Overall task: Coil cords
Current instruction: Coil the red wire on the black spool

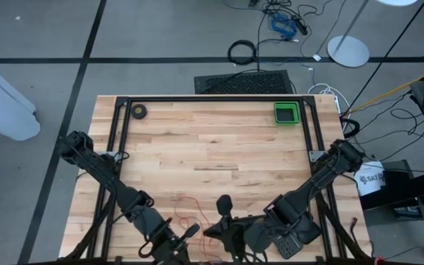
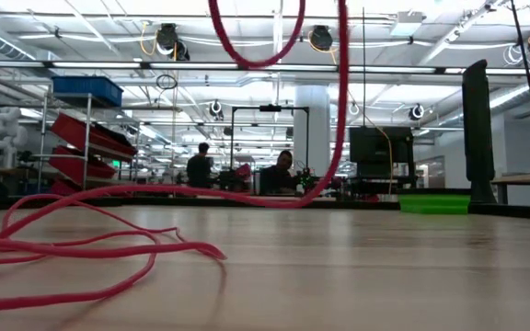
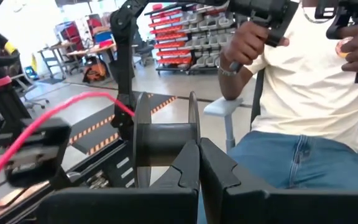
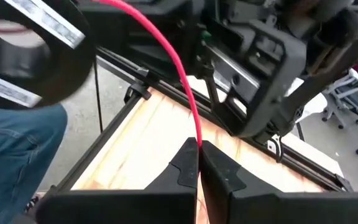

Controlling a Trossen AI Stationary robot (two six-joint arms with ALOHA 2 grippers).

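Both pincers sit at the near edge of the tabletop (image 1: 212, 140), the left one partly cut off by the high view's lower border, so its tips are hard to make out from above, the right one's tip in sight and pointing left. The left pincer (image 3: 199, 163) is at about 7 o'clock on the tabletop, the right pincer (image 4: 199, 163) at about 5 o'clock, close to each other. In the left wrist view the fingers are pressed together just beside a dark spool (image 3: 165, 144), whose flanges stand upright; whether they grip its edge is unclear. The red cord (image 1: 186, 210) lies in loose loops on the wood between the two arms, around 6 o'clock, and one strand rises steeply (the low view shows it climbing out of the picture's top). In the right wrist view that strand runs straight down into the closed fingers, which pinch it at their tips. A green tray (image 1: 286, 113) sits far off at 1 o'clock and a small dark tape roll (image 1: 138, 111) at 11 o'clock. A person (image 3: 303, 93) sits beyond the tabletop, face cut off.
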